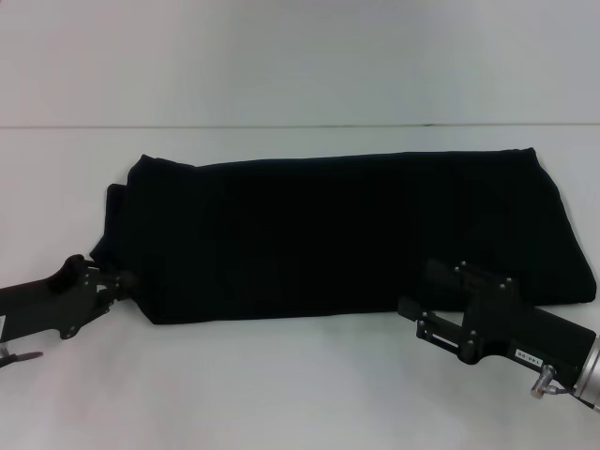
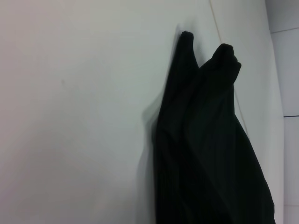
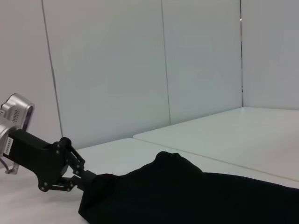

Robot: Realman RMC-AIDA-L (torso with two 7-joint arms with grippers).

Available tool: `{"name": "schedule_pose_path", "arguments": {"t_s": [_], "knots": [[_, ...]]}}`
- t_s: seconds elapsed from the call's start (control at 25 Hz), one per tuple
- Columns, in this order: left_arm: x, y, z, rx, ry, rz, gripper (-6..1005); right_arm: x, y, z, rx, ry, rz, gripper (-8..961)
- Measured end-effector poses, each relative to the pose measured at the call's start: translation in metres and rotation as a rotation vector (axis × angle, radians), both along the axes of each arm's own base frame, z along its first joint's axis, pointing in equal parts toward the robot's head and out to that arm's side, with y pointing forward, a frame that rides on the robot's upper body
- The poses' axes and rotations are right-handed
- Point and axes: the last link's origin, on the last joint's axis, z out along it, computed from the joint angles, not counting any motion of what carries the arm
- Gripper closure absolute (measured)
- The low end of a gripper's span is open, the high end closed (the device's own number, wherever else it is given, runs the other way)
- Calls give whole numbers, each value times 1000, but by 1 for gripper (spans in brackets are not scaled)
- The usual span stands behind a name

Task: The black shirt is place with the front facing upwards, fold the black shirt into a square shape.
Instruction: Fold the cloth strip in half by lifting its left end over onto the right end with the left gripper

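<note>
Black cloth, the black shirt (image 1: pixel 347 234), lies as a long folded band across the white table (image 1: pixel 281 394), no lettering showing, so it looks already folded lengthwise and needs folding across to make a square. The left gripper (image 1: pixel 120 278) sits at the band's left end; in the right wrist view its fingers (image 3: pixel 80 178) pinch the cloth edge, probably to lift that end. The right gripper (image 1: pixel 412 310) rests at the near edge towards the right; it is open, not gripping.

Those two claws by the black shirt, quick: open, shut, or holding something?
Left gripper: shut on the black shirt, at its left end.
Right gripper: at the shirt's near edge; open.
</note>
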Motion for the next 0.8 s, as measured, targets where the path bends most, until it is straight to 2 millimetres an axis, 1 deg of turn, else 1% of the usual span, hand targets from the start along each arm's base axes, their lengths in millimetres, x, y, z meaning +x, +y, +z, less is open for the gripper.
{"name": "schedule_pose_path", "arguments": {"t_s": [0.24,0.48,0.64,0.8], "knots": [[1,-1,3,-8,-6,-13,856,0,0,0,3,-1,2,261],[3,0,4,-5,14,-53,884,-1,1,1,6,5,5,260],[4,0,4,-5,17,-64,742,-2,2,1,8,7,7,260],[2,-2,9,-7,16,-69,608,-3,2,2,10,11,8,261]]}}
